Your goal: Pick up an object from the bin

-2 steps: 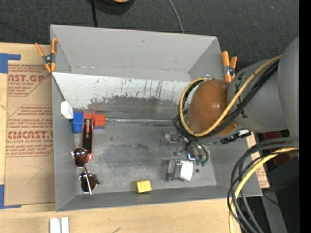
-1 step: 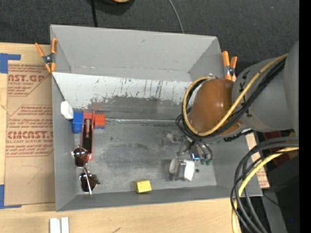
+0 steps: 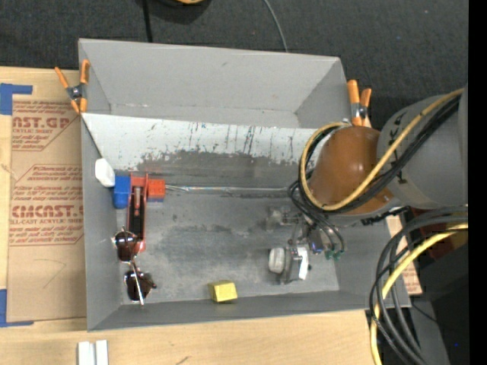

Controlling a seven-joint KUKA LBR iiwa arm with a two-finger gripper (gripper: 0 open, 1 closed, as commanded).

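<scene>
My gripper [image 3: 289,263] hangs low over the bin's front right part, close to the floor, below the arm's orange cover. Nearest to it is a small yellow block [image 3: 224,291], lying to its left by the front wall and apart from it. I cannot tell whether anything sits in the gripper.
Along the left wall lie a blue, red and orange tool [image 3: 137,198], a white piece [image 3: 104,172] behind it, and dark sunglasses [image 3: 133,266] in front of it. The arm and its cables fill the bin's right side.
</scene>
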